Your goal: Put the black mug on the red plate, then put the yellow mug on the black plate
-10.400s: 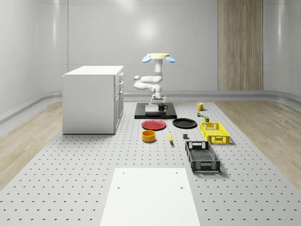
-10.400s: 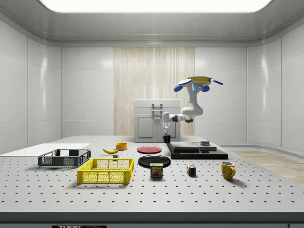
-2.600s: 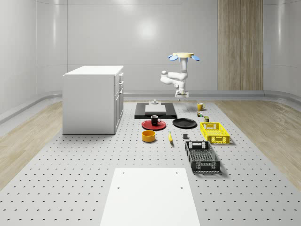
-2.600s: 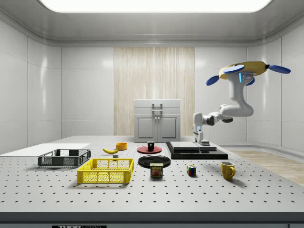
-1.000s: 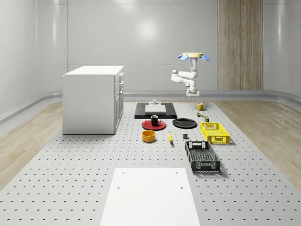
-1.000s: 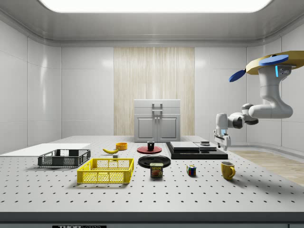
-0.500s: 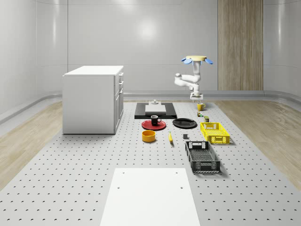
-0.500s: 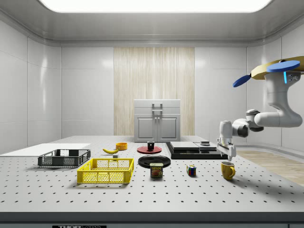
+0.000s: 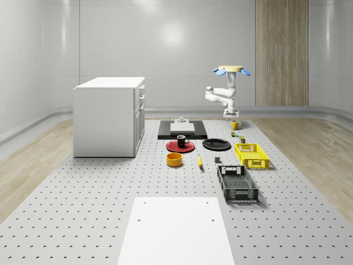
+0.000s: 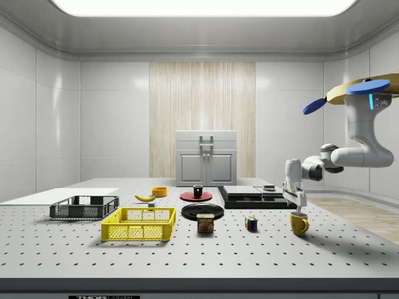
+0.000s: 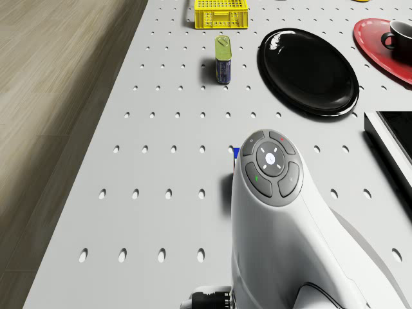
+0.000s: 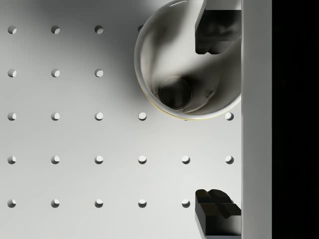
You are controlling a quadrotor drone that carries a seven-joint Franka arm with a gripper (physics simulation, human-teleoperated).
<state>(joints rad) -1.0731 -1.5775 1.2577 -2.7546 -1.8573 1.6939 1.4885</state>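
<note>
The yellow mug (image 9: 235, 125) stands on the perforated table, apart from the black plate (image 9: 216, 144). The drone (image 10: 365, 90) hovers high beside it, at the side view's right. Its arm reaches down, and the gripper (image 10: 300, 205) hangs just above the mug (image 10: 299, 223). In the wrist view the gripper (image 12: 217, 122) is open: one fingertip (image 12: 217, 30) lies over the mug's hollow (image 12: 164, 55), the other outside the rim. The black mug (image 9: 182, 141) stands upright on the red plate (image 9: 180, 148). The drone view has the black plate (image 11: 308, 71) and red plate (image 11: 376, 45) side by side.
A white cabinet (image 9: 109, 116) and a black platform (image 9: 182, 130) stand at the back. A yellow crate (image 9: 252, 155), a black crate (image 9: 237, 183), an orange bowl (image 9: 175, 159) and a banana (image 9: 199, 160) lie nearer. A can (image 10: 205, 223) and a colour cube (image 10: 251, 223) sit near the yellow mug.
The gripper has come down and across to just over the yellow mug, staying open. The drone drifted slightly toward the side view's right. Both mugs and plates kept their places.
</note>
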